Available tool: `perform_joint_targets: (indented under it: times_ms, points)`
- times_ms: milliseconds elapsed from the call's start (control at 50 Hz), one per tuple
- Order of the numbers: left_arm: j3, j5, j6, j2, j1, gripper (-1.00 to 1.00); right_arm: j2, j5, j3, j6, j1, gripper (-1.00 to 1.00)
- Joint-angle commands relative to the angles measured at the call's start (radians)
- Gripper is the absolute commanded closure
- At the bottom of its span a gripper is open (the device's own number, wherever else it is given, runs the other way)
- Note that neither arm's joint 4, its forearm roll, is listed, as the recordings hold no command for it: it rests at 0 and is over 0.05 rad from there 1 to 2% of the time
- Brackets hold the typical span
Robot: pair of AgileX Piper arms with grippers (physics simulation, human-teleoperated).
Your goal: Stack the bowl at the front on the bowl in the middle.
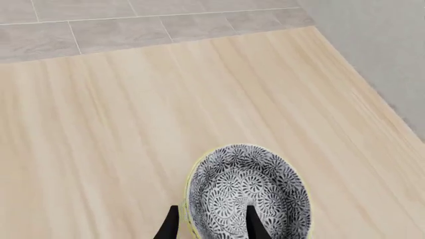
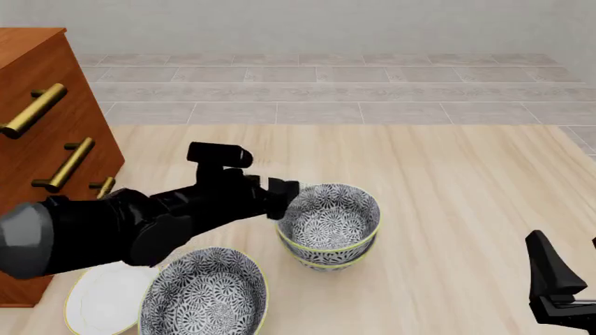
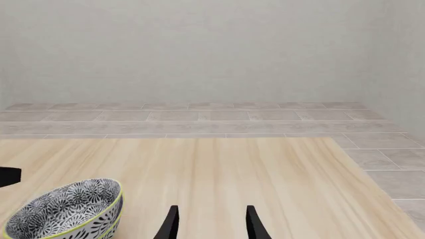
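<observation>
The bowl at the front (image 2: 205,296) stands at the front left, its edge over a white plate. Further in, the bowl in the middle (image 2: 326,258) has a third bowl (image 2: 331,216) of the same pattern sitting slightly tilted inside it. My left gripper (image 2: 284,199) is open, its fingers straddling the left rim of that third bowl (image 1: 246,194), one finger inside and one outside. My right gripper (image 2: 568,255) is open with nothing in it at the front right, far from all the bowls. Its wrist view shows the stacked pair, third bowl (image 3: 66,206) over middle bowl (image 3: 109,225).
A wooden drawer cabinet (image 2: 38,105) with brass handles stands at the left, close behind my left arm. The flat white plate (image 2: 98,300) lies at the front left corner. The table ends at a tiled floor beyond and to the right.
</observation>
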State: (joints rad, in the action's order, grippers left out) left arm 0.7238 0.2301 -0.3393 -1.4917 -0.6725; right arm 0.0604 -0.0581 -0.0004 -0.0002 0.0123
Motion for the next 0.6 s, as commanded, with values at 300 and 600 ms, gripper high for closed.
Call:
perform_joint_targets:
  times_ms: [300,600]
  points:
    - [-0.16,-0.069,0.072,0.294,0.039,-1.0,0.001,0.0,0.0,0.0,0.0,-1.0]
    - [-0.309,-0.087,0.129,0.533,0.091,-1.0,0.0,0.0,0.0,0.0,0.0,-1.0]
